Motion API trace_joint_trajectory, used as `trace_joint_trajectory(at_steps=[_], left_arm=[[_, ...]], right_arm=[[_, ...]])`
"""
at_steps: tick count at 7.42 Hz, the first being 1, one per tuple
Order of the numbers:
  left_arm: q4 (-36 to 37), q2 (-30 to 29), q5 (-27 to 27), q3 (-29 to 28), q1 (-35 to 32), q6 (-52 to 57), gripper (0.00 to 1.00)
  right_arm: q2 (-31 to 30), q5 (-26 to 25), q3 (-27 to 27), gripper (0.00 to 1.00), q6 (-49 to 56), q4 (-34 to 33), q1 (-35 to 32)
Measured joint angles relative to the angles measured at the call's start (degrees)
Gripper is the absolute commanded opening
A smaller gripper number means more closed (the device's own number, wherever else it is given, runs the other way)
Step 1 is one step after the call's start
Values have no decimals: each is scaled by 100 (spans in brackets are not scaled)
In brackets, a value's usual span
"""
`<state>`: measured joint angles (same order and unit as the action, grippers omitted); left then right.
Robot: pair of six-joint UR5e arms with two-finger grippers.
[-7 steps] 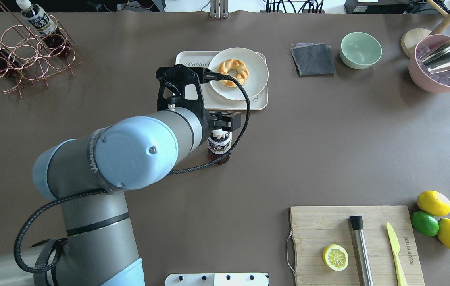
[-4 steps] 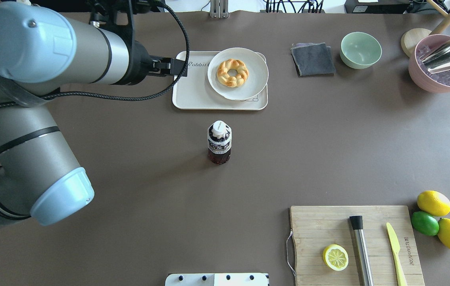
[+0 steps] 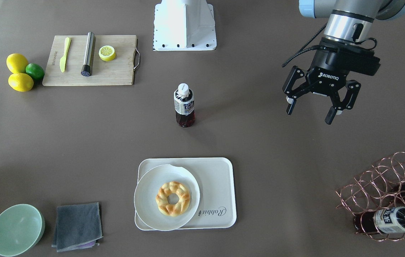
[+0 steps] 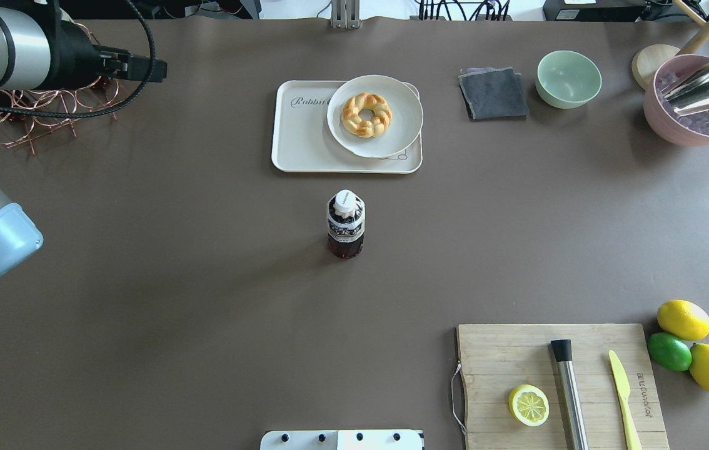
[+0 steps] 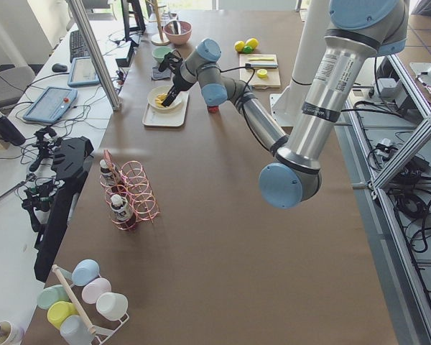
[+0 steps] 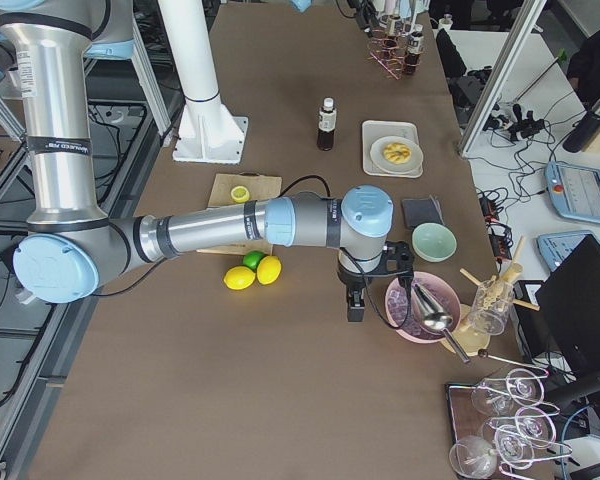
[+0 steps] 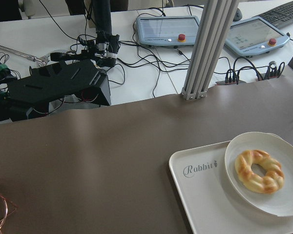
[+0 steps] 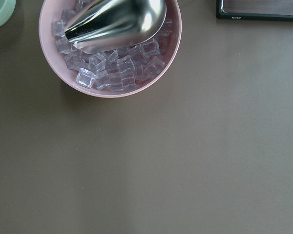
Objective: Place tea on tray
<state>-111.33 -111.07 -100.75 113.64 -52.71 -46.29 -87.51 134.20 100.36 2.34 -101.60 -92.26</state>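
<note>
Left end effector (image 3: 309,113) hung above the bare counter (image 3: 81,142) in the upper right of the front-facing frame, and I could see its two fingers spread wide apart with nothing between them. In the overhead frame it sat in the upper left, seen side-on over the edge of the copper wire rack (image 4: 35,106), and there the gap between the fingers was hard to read.

The tea (image 3: 183,105) stood upright near the middle of the counter, white cap up. It was well apart from that end effector and near the tray (image 3: 220,178) but not touching it: above the tray in the front-facing frame, below it in the overhead one. The tray carried a round white plate (image 3: 145,192) with a ring-shaped pastry (image 3: 173,198), leaving its "Rabbit" side bare. My left wrist camera took in the tray and plate at its lower right, but not the tea.

My right end effector (image 6: 355,300) showed only in the right side view, just beside the pink bowl (image 6: 395,300); I could not tell whether its fingers were apart or together. Its wrist camera looked straight down on ice cubes (image 8: 112,68) and a metal scoop (image 8: 117,19) in that bowl.
</note>
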Motion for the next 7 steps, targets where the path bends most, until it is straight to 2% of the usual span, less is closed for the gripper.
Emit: trace_joint_trajectory(at_steps=[1,3,4,5,7], left_arm=[[-47,208,-414,-29,-230,51,98],[-60,724,-1891,-221,-1077,230,98],[-62,1049,-2500,-294,-1536,719,98],[-58,1429,-2828,-338,-1923,1423,98],[-42,1967,-3007,-436,-2394,2378,98]], right_arm=[[67,1,-5,100,-74,0,65],[113,48,5,100,-178,4,161],[131,77,35,100,-206,5,214],[230,98,88,100,-220,-10,261],[382,129,471,100,-585,-45,602]])
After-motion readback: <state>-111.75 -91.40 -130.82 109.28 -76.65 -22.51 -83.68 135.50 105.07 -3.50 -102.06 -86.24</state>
